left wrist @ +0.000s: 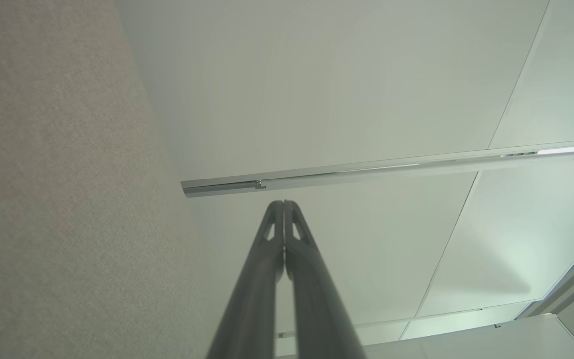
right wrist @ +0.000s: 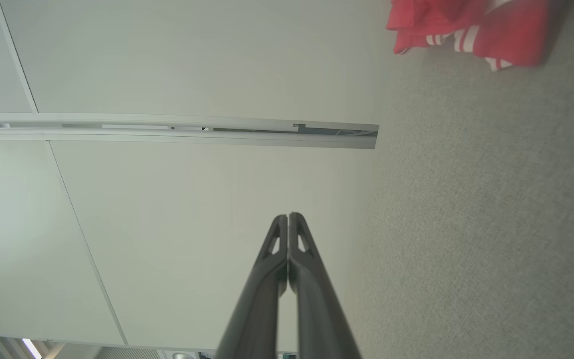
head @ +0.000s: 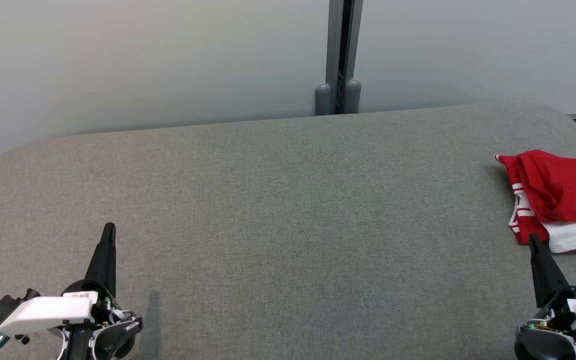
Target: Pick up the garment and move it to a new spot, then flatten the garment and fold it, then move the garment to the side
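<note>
A red garment (head: 558,195) with white stripes and a white panel lies bunched at the far right edge of the grey fabric table (head: 288,215), partly cut off by the head view's border. The right wrist view catches the garment (right wrist: 471,30) at its top right. My right gripper (head: 534,240) stands shut at the lower right, its tip just below the garment's near edge, holding nothing. At the lower left my left gripper (head: 109,228) is shut too, far from the garment. In the wrist views, both the left gripper (left wrist: 284,203) and the right gripper (right wrist: 288,216) have their fingers pressed together.
A pale wall (head: 143,60) runs behind the table, with a grey vertical post (head: 340,55) at the centre back. The table's rounded far corners show at left and right.
</note>
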